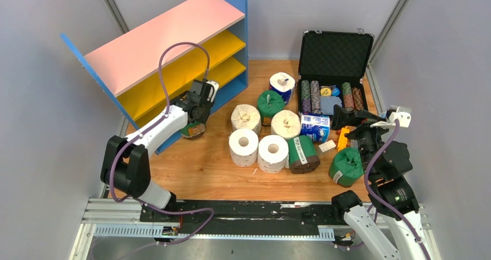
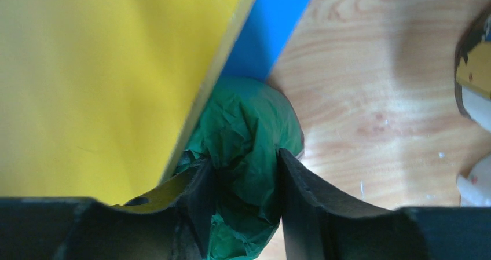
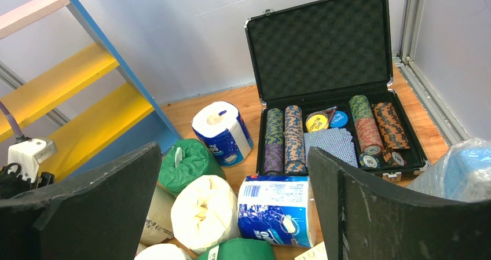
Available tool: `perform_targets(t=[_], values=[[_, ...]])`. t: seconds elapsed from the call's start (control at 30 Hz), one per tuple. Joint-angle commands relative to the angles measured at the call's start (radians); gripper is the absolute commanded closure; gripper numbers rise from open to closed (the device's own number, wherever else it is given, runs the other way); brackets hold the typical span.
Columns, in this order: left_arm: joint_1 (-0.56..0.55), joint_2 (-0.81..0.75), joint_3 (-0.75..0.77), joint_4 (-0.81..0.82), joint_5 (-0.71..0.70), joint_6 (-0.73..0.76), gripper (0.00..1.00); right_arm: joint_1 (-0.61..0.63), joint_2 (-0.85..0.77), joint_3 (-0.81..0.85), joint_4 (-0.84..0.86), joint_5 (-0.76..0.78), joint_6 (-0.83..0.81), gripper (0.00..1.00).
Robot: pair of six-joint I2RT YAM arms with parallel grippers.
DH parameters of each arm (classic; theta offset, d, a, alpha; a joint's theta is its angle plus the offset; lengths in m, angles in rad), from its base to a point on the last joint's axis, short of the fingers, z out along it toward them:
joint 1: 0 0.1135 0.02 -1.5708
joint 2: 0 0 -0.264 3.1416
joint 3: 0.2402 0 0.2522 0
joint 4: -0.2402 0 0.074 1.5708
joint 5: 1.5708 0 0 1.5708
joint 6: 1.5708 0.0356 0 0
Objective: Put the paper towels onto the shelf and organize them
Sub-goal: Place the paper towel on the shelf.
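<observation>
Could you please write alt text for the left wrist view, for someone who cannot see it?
The left gripper has its black fingers around a green-wrapped paper roll, beside the shelf's yellow board and blue panel, over the wooden table.

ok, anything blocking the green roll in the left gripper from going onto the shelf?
Nothing separate. The green roll in the left gripper sits at the yellow board's front edge on the shelf, no object between.
</observation>
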Motion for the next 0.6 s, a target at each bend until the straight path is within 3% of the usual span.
perform_targets(t=[0.0, 0.23, 0.57], values=[[0.015, 0.015, 0.031, 0.173, -0.077, 0.078, 0.48, -0.004, 0.001, 0.009, -0.005, 0.007, -0.011, 0.00], [0.004, -0.026, 0.030, 0.138, -0.071, 0.041, 0.31, -0.003, 0.000, 0.011, -0.004, 0.007, -0.011, 0.00], [-0.041, -0.132, 0.038, 0.027, -0.099, -0.144, 0.19, -0.004, -0.003, 0.009, -0.004, 0.011, -0.011, 0.00]])
